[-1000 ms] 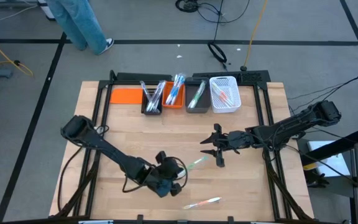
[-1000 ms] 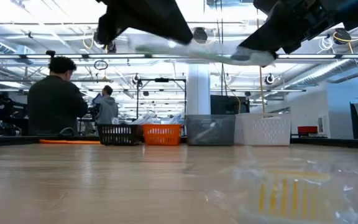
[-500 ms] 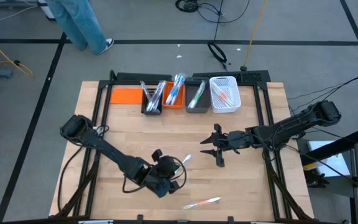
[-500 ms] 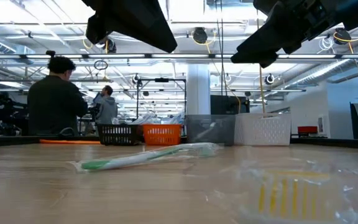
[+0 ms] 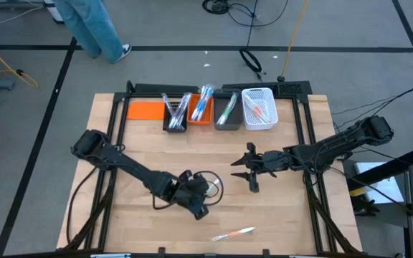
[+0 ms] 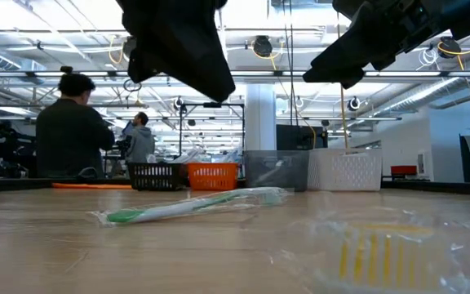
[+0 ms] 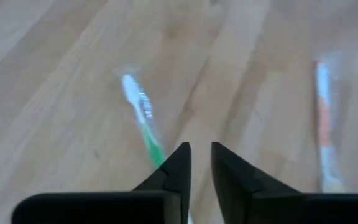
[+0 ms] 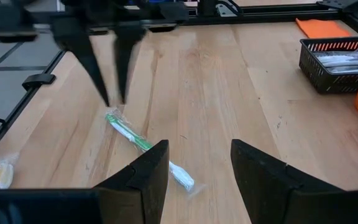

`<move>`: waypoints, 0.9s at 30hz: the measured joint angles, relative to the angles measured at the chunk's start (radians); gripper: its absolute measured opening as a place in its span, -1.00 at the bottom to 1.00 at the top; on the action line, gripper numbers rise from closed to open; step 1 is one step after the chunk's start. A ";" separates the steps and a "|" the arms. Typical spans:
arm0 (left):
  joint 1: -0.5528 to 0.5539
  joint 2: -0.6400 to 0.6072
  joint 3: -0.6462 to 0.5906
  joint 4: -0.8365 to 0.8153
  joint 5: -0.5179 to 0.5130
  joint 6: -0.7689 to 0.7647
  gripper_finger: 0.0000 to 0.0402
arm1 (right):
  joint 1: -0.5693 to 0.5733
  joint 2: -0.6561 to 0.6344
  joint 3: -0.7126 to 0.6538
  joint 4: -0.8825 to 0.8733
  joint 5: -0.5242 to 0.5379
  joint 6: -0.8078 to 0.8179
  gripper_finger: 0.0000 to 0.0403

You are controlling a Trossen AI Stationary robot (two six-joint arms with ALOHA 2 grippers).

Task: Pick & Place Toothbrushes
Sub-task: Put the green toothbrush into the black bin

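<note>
The green toothbrush (image 7: 143,121) lies flat mid-counter, long axis slanting toward the bins, directly beneath the left end effector (image 7: 201,163), narrow and empty; the right end effector (image 8: 199,163) waits wide, farther off.

no readable text or labels

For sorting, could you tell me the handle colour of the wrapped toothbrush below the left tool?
Green, clearest in the left wrist view.
</note>
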 joint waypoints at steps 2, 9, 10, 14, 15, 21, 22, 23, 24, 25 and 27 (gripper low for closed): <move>0.018 0.000 0.000 -0.024 0.004 -0.002 -0.59 | 0.000 0.000 0.000 0.000 0.000 0.000 -0.18; 0.051 0.015 0.000 -0.035 0.012 0.007 -0.24 | 0.000 0.000 0.000 0.000 0.000 0.000 -0.18; 0.051 0.023 0.000 -0.032 0.012 0.010 -0.20 | 0.000 0.000 0.000 0.000 0.000 0.000 -0.18; 0.062 0.070 0.000 -0.031 0.066 0.000 -0.08 | 0.000 0.000 0.000 -0.001 0.000 0.000 -0.18; 0.067 0.075 0.000 -0.038 0.083 -0.006 -0.06 | 0.000 0.000 -0.001 -0.002 0.000 0.000 -0.18; 0.084 0.087 -0.001 -0.034 0.085 -0.019 -0.02 | 0.000 0.000 -0.001 0.000 0.001 0.000 -0.18; 0.085 0.094 0.000 -0.027 0.085 -0.019 -0.01 | 0.000 0.000 -0.001 0.000 0.001 0.000 -0.18; 0.087 0.098 0.000 -0.025 0.086 -0.019 -0.01 | 0.000 0.000 -0.001 0.000 0.001 0.000 -0.18; 0.088 0.106 0.000 -0.029 0.087 -0.019 -0.01 | 0.000 0.000 -0.001 0.000 0.001 0.000 -0.18; 0.089 0.119 0.000 -0.026 0.090 -0.020 -0.01 | 0.000 0.000 -0.001 -0.001 0.001 0.000 -0.18; 0.092 0.144 0.000 -0.011 0.100 -0.026 -0.01 | 0.000 0.000 -0.001 -0.001 0.001 0.000 -0.18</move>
